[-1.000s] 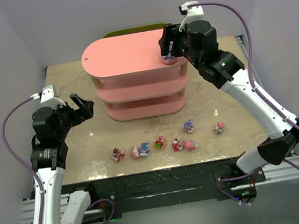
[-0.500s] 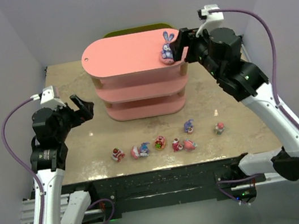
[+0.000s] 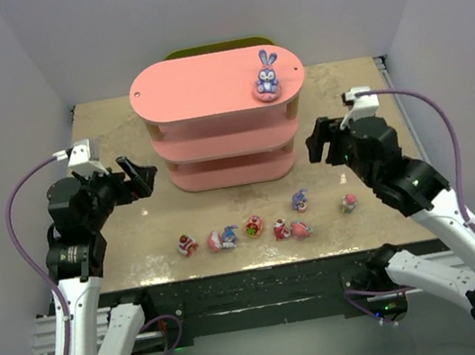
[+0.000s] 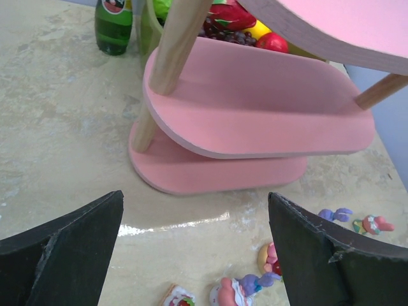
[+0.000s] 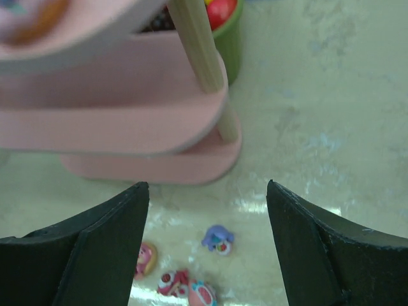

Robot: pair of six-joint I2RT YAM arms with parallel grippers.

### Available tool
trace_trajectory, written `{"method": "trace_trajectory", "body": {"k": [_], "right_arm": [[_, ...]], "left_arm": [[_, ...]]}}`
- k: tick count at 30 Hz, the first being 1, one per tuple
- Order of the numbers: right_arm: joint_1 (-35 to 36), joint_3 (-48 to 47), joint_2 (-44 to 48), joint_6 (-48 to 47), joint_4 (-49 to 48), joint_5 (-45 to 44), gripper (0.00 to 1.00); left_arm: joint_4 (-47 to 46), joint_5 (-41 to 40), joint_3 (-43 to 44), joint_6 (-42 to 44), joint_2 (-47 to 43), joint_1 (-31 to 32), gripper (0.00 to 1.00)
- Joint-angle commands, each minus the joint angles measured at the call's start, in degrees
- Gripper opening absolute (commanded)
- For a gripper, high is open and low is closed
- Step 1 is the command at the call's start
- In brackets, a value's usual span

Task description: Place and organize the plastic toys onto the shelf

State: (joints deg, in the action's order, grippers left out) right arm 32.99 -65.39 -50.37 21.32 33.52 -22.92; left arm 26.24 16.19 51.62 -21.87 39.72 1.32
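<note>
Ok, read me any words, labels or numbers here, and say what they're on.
None can be read.
The green bottle beyond the shelf has a label, cut off by the picture's edge and too blurred to read.
The shelf and toys show no lettering.

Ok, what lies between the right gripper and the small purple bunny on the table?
Nothing but bare table. The right wrist view shows the open right gripper looking down over plain surface to the purple bunny.

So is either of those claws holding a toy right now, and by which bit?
Neither. The left gripper and right gripper are open, with nothing between their fingers; the purple bunny stands free on the shelf.
</note>
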Motion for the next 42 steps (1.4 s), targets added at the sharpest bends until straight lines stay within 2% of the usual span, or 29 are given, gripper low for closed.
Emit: {"method": "trace_trajectory", "body": {"k": [1,6,7,9,13,16,17,22,29,34,42], "right_arm": [[0.05,9.29,0.54,5.04,1.03,8.04,0.78],[0.32,18.44,-1.48,7.24,-7.03,20.96,0.79],[1.36,19.41,-1.75,7.68,-8.89,24.64,0.79],[4.25,21.78,-2.63,9.60,-12.76,26.52,0.79],[18.73,23.55,-6.13,13.65,-22.24,21.27,0.80],[27.96,25.04,-10.09,16.82,-28.47,13.62,0.80],[30.00,25.83,-11.32,17.87,-29.90,8.82,0.79],[39.94,26.36,-19.39,26.48,-37.19,-1.07,0.74],[42.94,24.17,-28.29,31.23,-41.16,-7.48,0.65],[43.12,22.85,-31.97,33.34,-41.35,-12.84,0.64],[43.03,21.18,-37.25,34.40,-43.37,-15.13,0.62]], "left_arm": [[-1.28,5.26,-1.42,0.60,-0.53,0.35,1.00],[-1.89,9.47,-5.55,-0.19,-1.58,0.35,1.00],[-2.07,10.09,-7.30,-0.45,-2.19,0.35,1.00],[-2.42,10.45,-8.72,-1.33,-2.63,0.35,1.00],[-2.33,9.83,-10.39,-1.77,-3.07,0.35,0.99],[-2.25,9.39,-10.05,-1.69,-2.73,0.35,0.99],[-2.16,9.13,-9.96,-1.69,-2.81,0.35,1.00],[-1.11,8.34,-8.29,-0.99,-1.93,0.35,1.00],[-0.22,7.28,-7.41,-0.19,-2.20,0.35,0.99],[0.04,6.84,-6.97,0.60,-2.02,0.35,0.99],[-0.40,6.84,-6.62,1.30,-0.70,0.35,1.00]]}}
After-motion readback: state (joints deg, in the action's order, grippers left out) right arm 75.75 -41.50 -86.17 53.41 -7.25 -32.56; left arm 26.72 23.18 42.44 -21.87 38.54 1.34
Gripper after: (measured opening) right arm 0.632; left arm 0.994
